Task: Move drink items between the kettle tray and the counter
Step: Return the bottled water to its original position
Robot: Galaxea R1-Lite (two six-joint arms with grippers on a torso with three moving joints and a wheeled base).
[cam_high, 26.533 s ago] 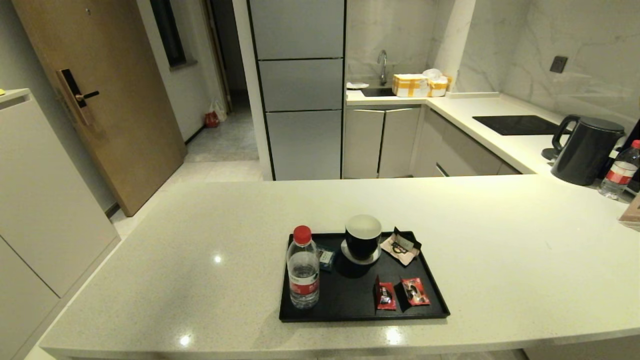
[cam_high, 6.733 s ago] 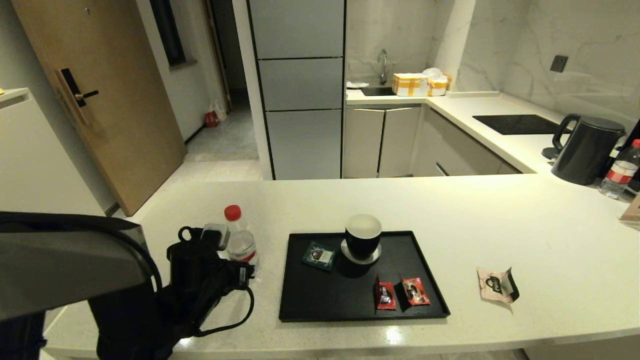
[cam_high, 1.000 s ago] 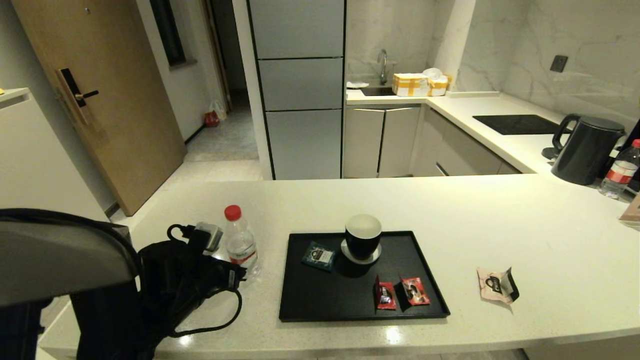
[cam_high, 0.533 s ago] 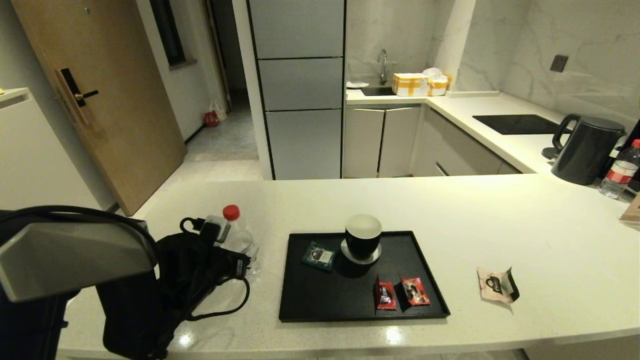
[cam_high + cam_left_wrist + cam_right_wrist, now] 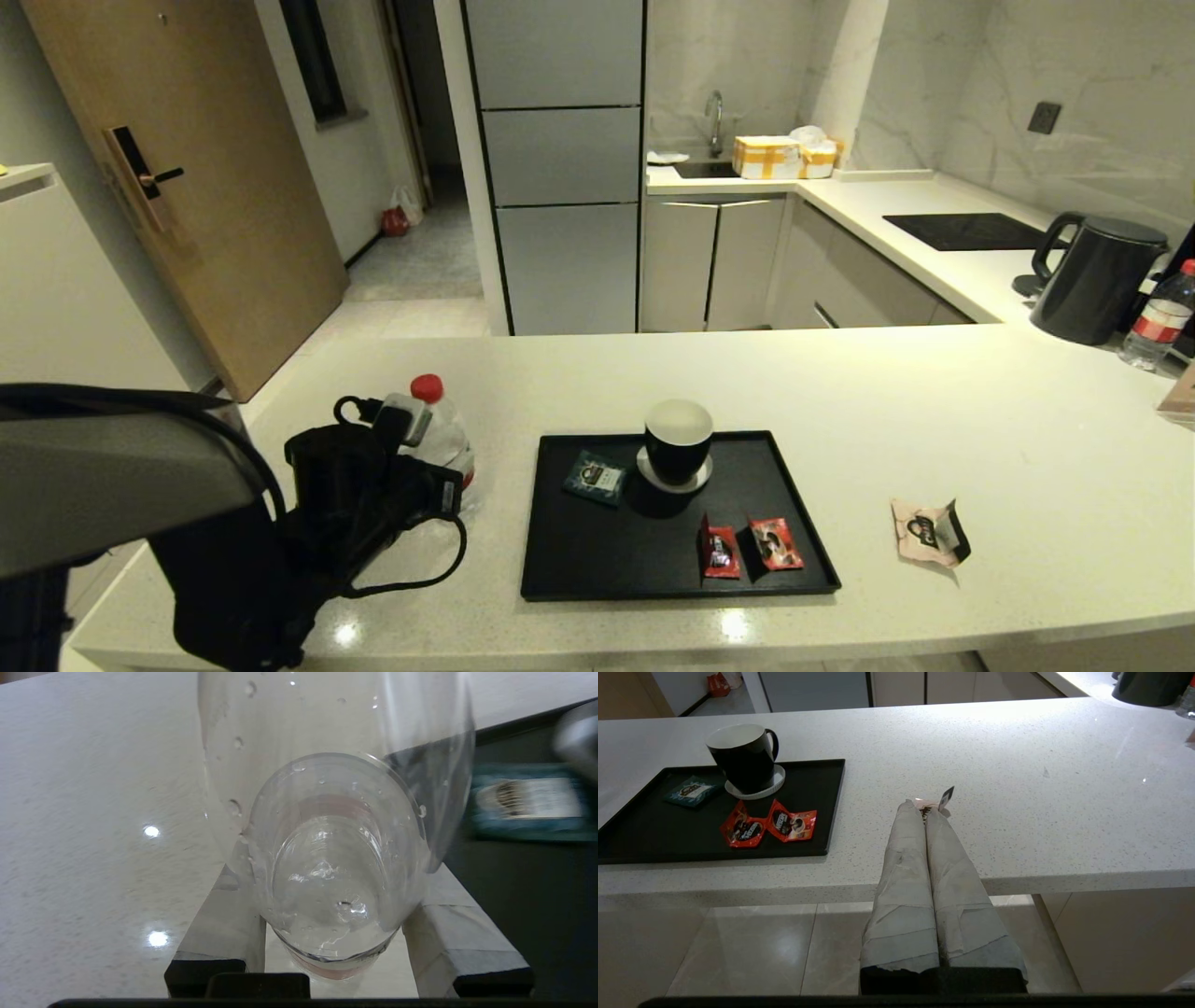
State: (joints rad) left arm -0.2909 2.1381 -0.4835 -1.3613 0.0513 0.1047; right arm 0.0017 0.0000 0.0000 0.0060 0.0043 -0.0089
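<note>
Left wrist view alone shows left gripper pads clamping tilted water bottle, tray at its 3 o'clock, right gripper fingers pressed together, empty.

No text reads clearly. Red sachets, lower left of the right wrist view: white lettering, possibly "Nescafé". Teal sachet, upper left: illegible print. Beige sachet, lower right of the head view: black logo, unreadable.
</note>
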